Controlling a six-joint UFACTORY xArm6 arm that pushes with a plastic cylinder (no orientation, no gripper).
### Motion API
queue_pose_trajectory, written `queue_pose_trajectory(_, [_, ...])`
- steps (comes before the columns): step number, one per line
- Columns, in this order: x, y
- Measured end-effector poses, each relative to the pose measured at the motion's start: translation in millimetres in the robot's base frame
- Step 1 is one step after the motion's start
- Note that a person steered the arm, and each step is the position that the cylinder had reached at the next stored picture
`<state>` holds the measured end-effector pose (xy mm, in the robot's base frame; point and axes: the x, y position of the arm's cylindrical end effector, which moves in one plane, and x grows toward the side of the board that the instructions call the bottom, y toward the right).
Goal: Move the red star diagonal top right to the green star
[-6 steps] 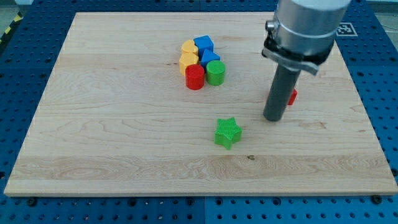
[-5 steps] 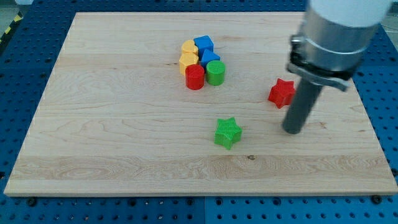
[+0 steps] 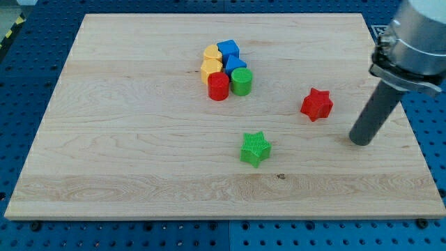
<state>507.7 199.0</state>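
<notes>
The red star [image 3: 317, 104] lies on the wooden board [image 3: 139, 139], right of centre. The green star [image 3: 255, 148] lies below and to its left, nearer the view's bottom. My tip [image 3: 360, 142] rests on the board to the right of the red star and a little lower, apart from it. The rod rises toward the view's top right, where the arm's grey body shows.
A tight cluster sits above the green star: a red cylinder [image 3: 218, 87], a green cylinder [image 3: 241, 81], two yellow blocks [image 3: 211, 63] and two blue blocks [image 3: 229, 53]. The board's right edge is close to my tip.
My tip has moved to the right, from in front of the red star to clear of it on its right side. The red star now shows in full. No block has moved.
</notes>
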Motion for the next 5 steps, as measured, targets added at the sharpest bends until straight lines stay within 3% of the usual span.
queue_pose_trajectory(3, [-69.0, -20.6])
queue_pose_trajectory(5, [-33.4, -27.2])
